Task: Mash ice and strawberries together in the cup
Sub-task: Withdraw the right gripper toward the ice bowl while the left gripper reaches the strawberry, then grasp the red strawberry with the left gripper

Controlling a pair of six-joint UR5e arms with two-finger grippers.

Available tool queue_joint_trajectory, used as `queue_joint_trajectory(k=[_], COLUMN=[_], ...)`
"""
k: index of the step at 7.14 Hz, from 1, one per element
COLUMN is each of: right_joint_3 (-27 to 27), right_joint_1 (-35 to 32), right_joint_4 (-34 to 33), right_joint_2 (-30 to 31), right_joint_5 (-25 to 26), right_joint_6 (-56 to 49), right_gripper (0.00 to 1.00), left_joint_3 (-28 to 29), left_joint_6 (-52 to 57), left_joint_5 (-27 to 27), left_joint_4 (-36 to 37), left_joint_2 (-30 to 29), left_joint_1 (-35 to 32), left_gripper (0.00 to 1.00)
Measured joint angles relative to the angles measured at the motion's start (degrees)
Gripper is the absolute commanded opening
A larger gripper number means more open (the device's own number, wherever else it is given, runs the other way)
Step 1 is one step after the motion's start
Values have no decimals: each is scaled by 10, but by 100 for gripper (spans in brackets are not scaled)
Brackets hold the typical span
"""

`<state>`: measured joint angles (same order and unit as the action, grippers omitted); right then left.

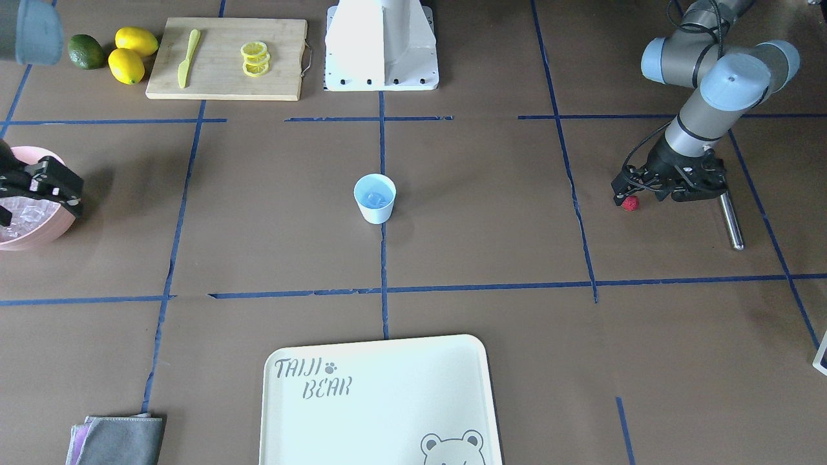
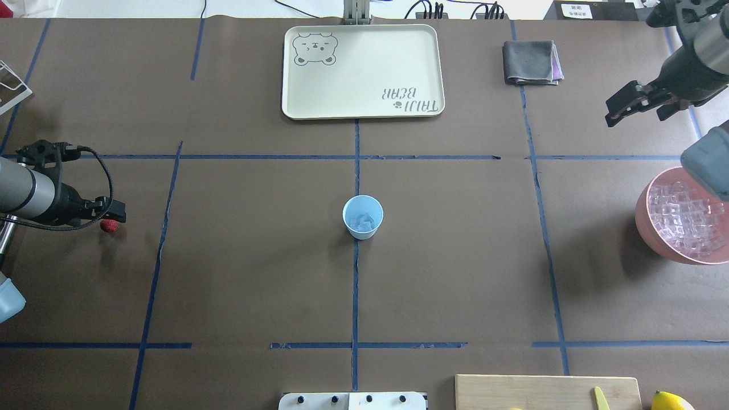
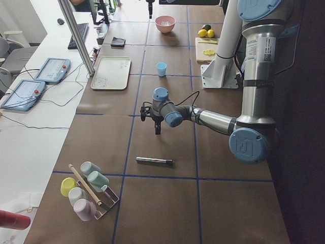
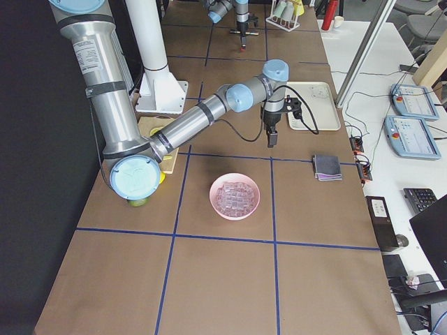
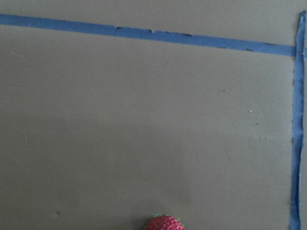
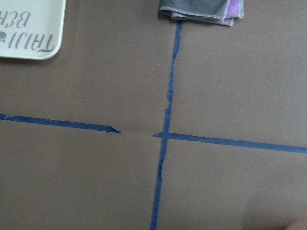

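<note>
The light-blue cup (image 1: 375,198) stands at the table's middle, with a few clear ice cubes inside; it also shows in the overhead view (image 2: 363,217). More ice (image 2: 683,219) fills the pink bowl (image 2: 646,228). The small red strawberry (image 1: 630,203) lies on the table, at the bottom edge of the left wrist view (image 5: 164,223). My left gripper (image 1: 641,192) points down right at the berry; its fingers are open. My right gripper (image 2: 632,108) hangs open and empty above the table, beyond the bowl.
A metal rod (image 1: 732,223) lies beside the left gripper. A cream tray (image 1: 381,400) and a grey cloth (image 1: 119,440) lie on the far side. A cutting board (image 1: 226,58) with lemon slices and a knife, lemons and an avocado sit near the base.
</note>
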<state>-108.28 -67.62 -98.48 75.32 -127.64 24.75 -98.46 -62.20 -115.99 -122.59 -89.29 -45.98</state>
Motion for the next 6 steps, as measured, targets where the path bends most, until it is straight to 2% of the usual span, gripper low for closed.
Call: queue_joint_trajectory(k=[1, 2, 4, 6], right_joint_3=[19, 31, 39, 48], right_joint_1=[-26, -45, -61, -73], right_joint_4=[0, 0, 0, 0], right_joint_2=[5, 7, 9, 11], right_joint_5=[-10, -21, -32, -37], right_joint_6=[-42, -69, -86, -106], right_gripper=[100, 100, 100, 100], left_joint_3=[5, 8, 11, 11], left_joint_6=[-1, -1, -2, 1], left_joint_5=[0, 0, -3, -3], left_joint_4=[0, 0, 1, 3], left_joint_2=[-2, -4, -6, -6], left_joint_1=[2, 2, 3, 3], left_gripper=[89, 60, 16, 0])
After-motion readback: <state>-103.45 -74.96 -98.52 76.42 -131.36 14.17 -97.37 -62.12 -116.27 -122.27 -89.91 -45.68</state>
